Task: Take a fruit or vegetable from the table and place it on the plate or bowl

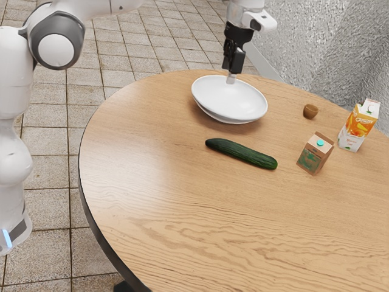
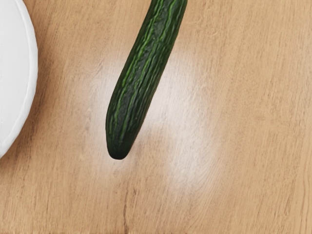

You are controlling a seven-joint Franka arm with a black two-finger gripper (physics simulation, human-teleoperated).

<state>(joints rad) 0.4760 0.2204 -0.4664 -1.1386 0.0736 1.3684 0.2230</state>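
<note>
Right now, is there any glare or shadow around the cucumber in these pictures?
Wrist view: a pale glare patch lies on the table beside the cucumber. Exterior view: soft, even light; the cucumber and the plate cast only thin dark shadows at their near edges.

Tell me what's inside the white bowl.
Nothing visible: the bowl shows a bare white inside. The gripper hangs over its far rim, hiding a small patch there. The cucumber lies on the table.
</note>
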